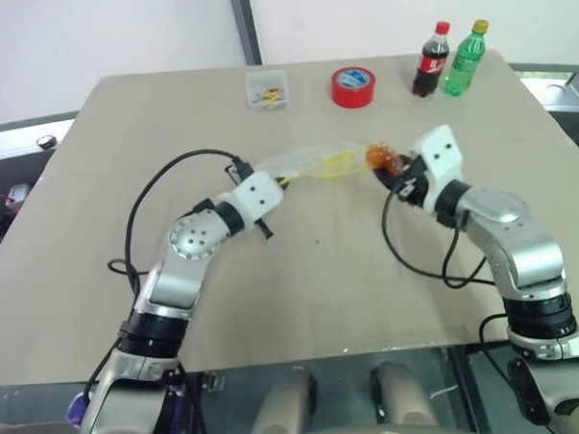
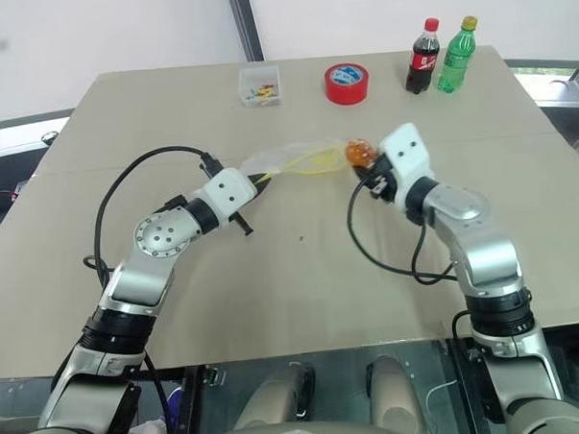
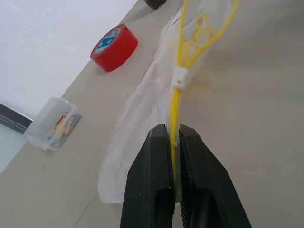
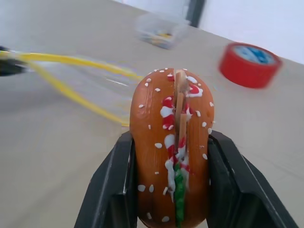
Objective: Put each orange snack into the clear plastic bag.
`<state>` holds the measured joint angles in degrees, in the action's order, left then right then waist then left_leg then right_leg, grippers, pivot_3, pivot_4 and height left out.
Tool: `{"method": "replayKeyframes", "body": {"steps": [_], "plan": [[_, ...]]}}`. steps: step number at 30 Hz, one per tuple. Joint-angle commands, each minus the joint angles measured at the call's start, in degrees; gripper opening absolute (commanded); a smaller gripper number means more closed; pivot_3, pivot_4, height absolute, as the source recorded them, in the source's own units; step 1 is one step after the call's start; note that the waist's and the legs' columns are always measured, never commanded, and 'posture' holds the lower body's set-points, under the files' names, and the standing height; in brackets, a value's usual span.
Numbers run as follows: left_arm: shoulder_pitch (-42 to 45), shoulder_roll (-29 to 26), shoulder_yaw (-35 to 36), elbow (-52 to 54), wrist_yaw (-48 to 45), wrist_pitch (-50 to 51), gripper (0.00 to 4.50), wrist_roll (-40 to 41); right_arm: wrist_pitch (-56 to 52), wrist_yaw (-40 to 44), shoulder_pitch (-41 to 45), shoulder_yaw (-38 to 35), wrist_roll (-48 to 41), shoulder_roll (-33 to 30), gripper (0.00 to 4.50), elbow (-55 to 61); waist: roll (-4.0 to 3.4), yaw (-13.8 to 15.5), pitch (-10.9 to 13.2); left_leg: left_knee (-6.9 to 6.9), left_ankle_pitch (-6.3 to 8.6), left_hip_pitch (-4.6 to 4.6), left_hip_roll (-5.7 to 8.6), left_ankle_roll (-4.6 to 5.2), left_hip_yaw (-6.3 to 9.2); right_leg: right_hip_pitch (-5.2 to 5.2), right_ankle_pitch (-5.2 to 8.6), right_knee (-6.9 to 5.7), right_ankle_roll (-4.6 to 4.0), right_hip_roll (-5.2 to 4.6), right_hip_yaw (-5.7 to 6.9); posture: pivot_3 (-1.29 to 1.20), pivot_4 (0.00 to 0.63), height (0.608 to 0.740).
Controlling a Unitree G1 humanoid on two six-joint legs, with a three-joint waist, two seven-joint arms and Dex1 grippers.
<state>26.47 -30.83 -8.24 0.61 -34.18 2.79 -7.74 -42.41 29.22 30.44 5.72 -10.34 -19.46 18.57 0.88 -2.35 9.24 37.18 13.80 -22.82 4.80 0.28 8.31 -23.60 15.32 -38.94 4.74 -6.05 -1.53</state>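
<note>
Orange snack (image 4: pixel 172 147) sat clamped in right gripper (image 1: pixel 400 177) fingers, at the clear plastic bag (image 1: pixel 311 161) mouth; left gripper (image 3: pixel 174 142) fingers pinched its yellow seal, holding it open above desk (image 1: pixel 302 293).

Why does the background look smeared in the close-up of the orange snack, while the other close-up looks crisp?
In the right wrist view the snack is sharp, while the red tape and bag behind it are blurred. In the left wrist view the bag's yellow strip and the tape are crisp.
</note>
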Motion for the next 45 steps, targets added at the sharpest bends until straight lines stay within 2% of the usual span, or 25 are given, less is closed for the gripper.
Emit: {"method": "replayKeyframes", "body": {"steps": [1, 6, 12, 18, 22, 25, 26, 27, 29, 33, 41, 45], "plan": [[0.84, 0.09, -0.15, 2.3, -0.47, -2.55, 0.0, 0.22, -1.64, -0.71, 2.08, 3.48, 1.37, -0.21, 1.7, 0.48, 0.0, 0.07, 0.0, 0.0, 0.0, 0.0, 0.0, 0.0, 0.0, 0.0, 0.0, 0.0, 0.0, -0.01, 0.0, 0.0, 0.15, 0.74], [0.12, -1.21, -1.79, 4.16, -2.05, -7.37, 0.0, -0.82, -1.25, -0.91, 2.8, 4.89, 2.31, -0.65, 1.7, -2.6, 0.0, 0.26, 0.0, 0.0, 0.0, -0.05, 0.03, -0.01, 0.02, -0.02, 0.0, 0.04, 0.0, -0.03, 0.02, 0.0, 0.15, 0.74], [-1.66, -1.71, -2.02, 6.99, -4.42, -7.61, 0.0, 0.51, -1.2, -1.03, 3.98, 3.81, 2.12, -0.42, 1.7, -5.69, 0.0, 0.04, 0.0, -0.02, 0.0, -0.03, 0.02, 0.0, 0.0, -0.01, 0.0, 0.03, 0.0, -0.02, 0.0, 0.0, 0.15, 0.74], [-3.34, -2.75, -3.39, 7.22, -7.6, -10.2, 0.0, 0.76, -5.1, -1.54, 6.44, 0.49, -4.6, 8.6, 1.7, -12.13, 0.0, -0.21, 0.0, -0.04, 0.0, 0.0, -0.02, 0.0, -0.01, -0.02, 0.0, 0.01, 0.0, 0.02, -0.02, 0.0, 0.15, 0.74], [-4.97, -2.9, -3.54, 6.99, -7.8, -12.01, 0.0, 0.58, 0.32, -3.94, 7.77, 3.33, -0.65, 11.97, 1.7, -21.29, -0.02, 0.01, 0.0, -0.07, 0.0, 0.03, -0.01, 0.0, -0.02, -0.02, 0.0, 0.02, -0.01, 0.01, -0.03, 0.0, 0.15, 0.74], [-6.55, -2.99, -2.58, 7.69, -7.34, -11.54, 0.0, 0.77, 6.31, -6.75, 9.35, 5.54, 5.03, 10.46, 1.7, -27.18, -0.02, 0.16, 0.0, -0.05, 0.0, 0.0, 0.03, 0.0, -0.01, -0.02, 0.0, 0.05, -0.01, -0.02, -0.02, 0.0, 0.15, 0.74], [-6.99, -2.91, -2.1, 7.84, -7.0, -10.88, 0.0, 0.93, 7.54, -7.07, 9.47, 5.09, 5.36, 10.2, 1.93, -27.9, -0.02, 0.16, 0.0, -0.05, 0.0, 0.0, 0.04, 0.0, -0.01, -0.02, 0.0, 0.04, -0.01, -0.03, -0.02, 0.0, 0.15, 0.74], [-7.28, -2.83, -1.71, 7.87, -6.77, -10.24, 0.0, 1.09, 8.08, -6.94, 9.45, 4.51, 5.18, 10.09, 1.93, -28.14, -0.02, 0.12, 0.0, -0.05, 0.0, 0.0, 0.04, 0.0, -0.02, -0.02, 0.0, 0.04, -0.01, -0.03, -0.03, 0.0, 0.15, 0.74], [-7.6, -2.78, -1.32, 7.72, -6.36, -9.59, 0.0, 1.0, 9.11, -6.55, 8.87, 4.36, 5.63, 9.21, 2.67, -27.53, -0.02, -0.01, 0.0, -0.07, 0.0, 0.0, 0.03, 0.0, 0.0, -0.04, 0.0, 0.03, 0.0, -0.01, -0.02, 0.0, 0.15, 0.74], [-7.44, -1.77, -0.45, 7.11, -4.45, -5.78, 0.0, 0.87, 9.63, -6.06, 6.42, 3.84, 6.15, 6.87, 4.47, -21.47, -0.03, -0.14, 0.0, -0.08, 0.0, 0.01, 0.0, 0.0, -0.02, -0.05, 0.0, 0.03, 0.0, 0.01, -0.02, 0.0, 0.15, 0.74], [-5.01, -0.53, -0.3, 4.22, -0.61, -1.66, 0.0, -1.22, 2.38, 0.29, -2.04, -1.49, -0.37, -2.54, 4.47, -1.54, -0.02, 0.32, 0.0, -0.06, 0.01, -0.02, 0.02, 0.01, 0.03, -0.01, 0.0, 0.06, 0.0, 0.0, 0.02, 0.0, 0.15, 0.74], [-3.42, -0.26, -0.19, 2.63, -0.45, -2.02, 0.0, -1.09, -1.42, -1.41, -7.89, -7.17, -1.27, -7.11, 4.47, 5.28, -0.01, 0.62, 0.0, -0.05, 0.02, -0.03, 0.04, 0.03, 0.02, 0.01, 0.0, 0.07, 0.0, -0.03, 0.04, 0.0, 0.15, 0.74]]}}
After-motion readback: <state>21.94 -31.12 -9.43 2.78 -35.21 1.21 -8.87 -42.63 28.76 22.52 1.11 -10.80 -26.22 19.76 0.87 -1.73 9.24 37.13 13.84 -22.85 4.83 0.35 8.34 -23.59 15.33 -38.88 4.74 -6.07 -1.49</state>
